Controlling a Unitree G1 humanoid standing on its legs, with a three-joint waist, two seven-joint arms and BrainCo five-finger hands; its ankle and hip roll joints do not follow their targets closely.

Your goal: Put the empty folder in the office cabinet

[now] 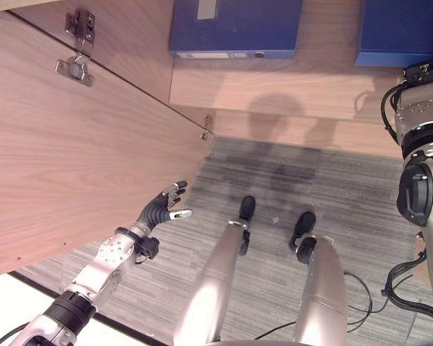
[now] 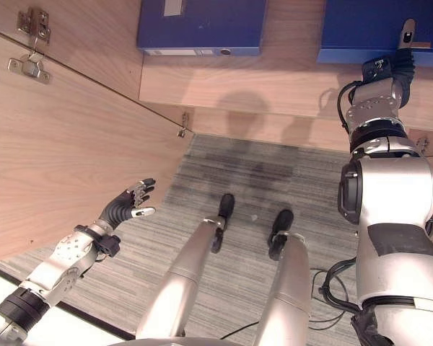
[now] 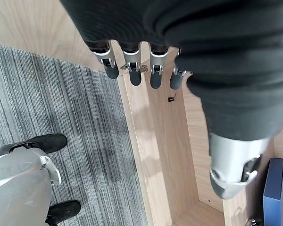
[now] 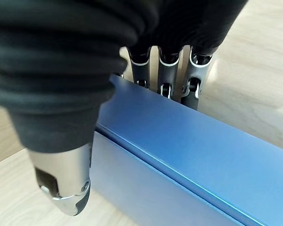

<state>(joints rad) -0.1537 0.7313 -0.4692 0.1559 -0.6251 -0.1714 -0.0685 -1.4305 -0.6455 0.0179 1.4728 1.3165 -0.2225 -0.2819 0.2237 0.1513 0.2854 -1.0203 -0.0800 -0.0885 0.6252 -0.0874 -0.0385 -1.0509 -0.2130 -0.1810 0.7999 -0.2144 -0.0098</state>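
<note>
Right wrist view: my right robot hand [image 4: 132, 70] rests fingers over the blue folder [image 4: 188, 160] at one o'clock; thumb looks unclamped, so pushing could slide it crooked.

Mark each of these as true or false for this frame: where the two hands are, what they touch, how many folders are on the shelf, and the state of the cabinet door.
1. The right hand is on a blue folder lying on the cabinet shelf. True; its fingers reach over the folder's far edge.
2. The left hand holds a folder. False; it holds nothing, fingers straight, by the open cabinet door.
3. Two blue folders lie on the shelf. True; a second folder lies to the left of the first.
4. The cabinet door is closed. False; it is swung open, hinges exposed.
5. The floor is bare wood. False; it is grey carpet.
</note>
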